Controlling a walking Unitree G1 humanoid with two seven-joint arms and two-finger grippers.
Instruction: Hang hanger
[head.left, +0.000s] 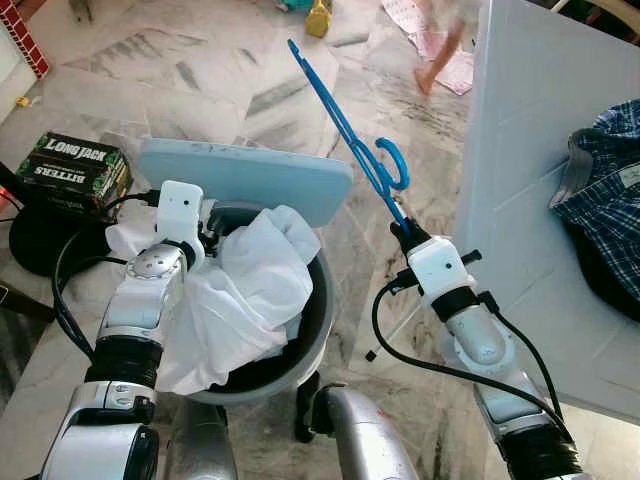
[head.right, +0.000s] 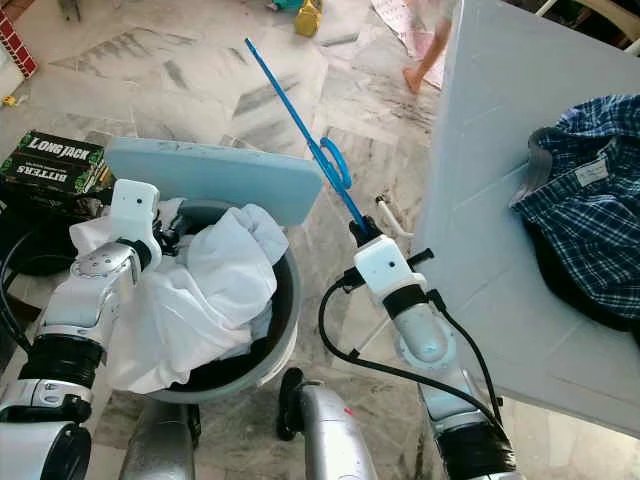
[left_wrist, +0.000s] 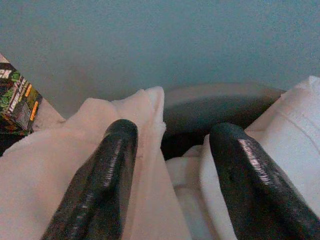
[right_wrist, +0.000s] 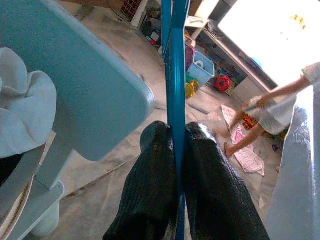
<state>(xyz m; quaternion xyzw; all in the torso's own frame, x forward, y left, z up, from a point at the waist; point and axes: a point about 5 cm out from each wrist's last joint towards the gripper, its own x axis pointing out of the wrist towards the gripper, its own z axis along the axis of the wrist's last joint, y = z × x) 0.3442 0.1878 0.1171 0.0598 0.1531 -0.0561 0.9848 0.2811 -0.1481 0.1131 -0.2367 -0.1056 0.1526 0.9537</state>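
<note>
Held aloft over marble floor (head.left: 230, 90): blue hanger (head.left: 345, 135), a thin plastic piece, clamped at one end in the right pincer (head.left: 402, 228), rising away from the fingertips toward the far side of the room, hook loop curling off partway along. Seen along the wrist, both black fingers (right_wrist: 150, 190) pressed tight against the blue bar, one on each side, no gap left. Likely light and stiff, with some spring in so slim a bar; smooth plastic, so liable to pivot or slide in a narrow two-finger grip. Probably steadier if taken nearer the hook or the shoulder junction than out at the tip, where the long free length can swing.

Off to the robot's left, just beside the hanger's lower stretch, a pale blue board (head.left: 245, 175) just behind a grey tub (head.left: 310, 340), white cloth (head.left: 245, 290) heaped inside. Left pincer (left_wrist: 170, 135) parked over that cloth at the tub's near-left rim, fingers spread apart, one resting on a fold, nothing gripped between them. Box of bitters (head.left: 70, 165) on the floor further left.

On the robot's right, white bench (head.left: 530, 200) with a checked shirt (head.left: 605, 190) near its right edge, well apart from the hanger. No rail or rod for hanging identifiable nearby. Person's legs (right_wrist: 250, 125) visible at the far end of the room.
</note>
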